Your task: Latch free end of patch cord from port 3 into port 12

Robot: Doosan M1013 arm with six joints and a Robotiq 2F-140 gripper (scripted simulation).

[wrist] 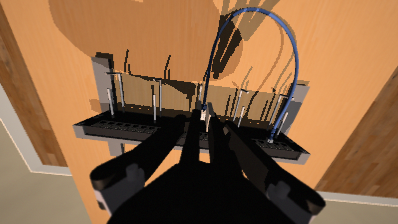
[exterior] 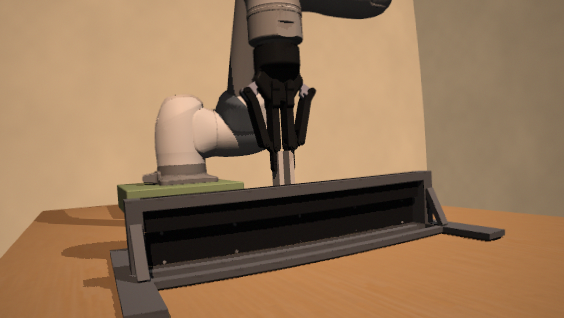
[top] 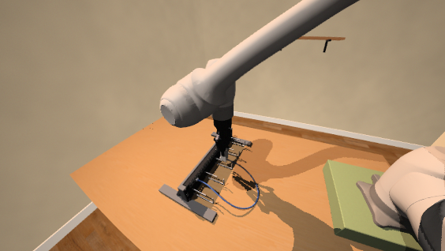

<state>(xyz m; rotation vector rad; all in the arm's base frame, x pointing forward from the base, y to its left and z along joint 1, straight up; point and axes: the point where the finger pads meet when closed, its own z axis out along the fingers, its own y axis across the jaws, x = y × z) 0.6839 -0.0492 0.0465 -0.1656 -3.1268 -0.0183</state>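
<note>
The dark rack (top: 200, 168) (exterior: 350, 183) (wrist: 125, 129) stands on the table, its row of ports facing the arm's base. The blue patch cord (top: 244, 207) (wrist: 295, 55) leaves a port near the rack's near end in the top view. It loops over the table and rises to my gripper (top: 223, 157) (exterior: 283, 182) (wrist: 204, 120). The gripper points straight down and is shut on the cord's small white plug (wrist: 204, 114). It holds the plug close in front of the port row, near the rack's middle. In the exterior view the fingertips dip just behind the rack's top edge, which hides the plug.
Thin metal rods (top: 215, 178) (wrist: 155, 102) stick out from the rack's front on both sides of the gripper. Flat feet (top: 189, 202) (exterior: 472, 231) extend from the rack's ends. The green base pad (top: 347, 197) (exterior: 150, 190) carries the arm. The table's left edge lies beyond the rack.
</note>
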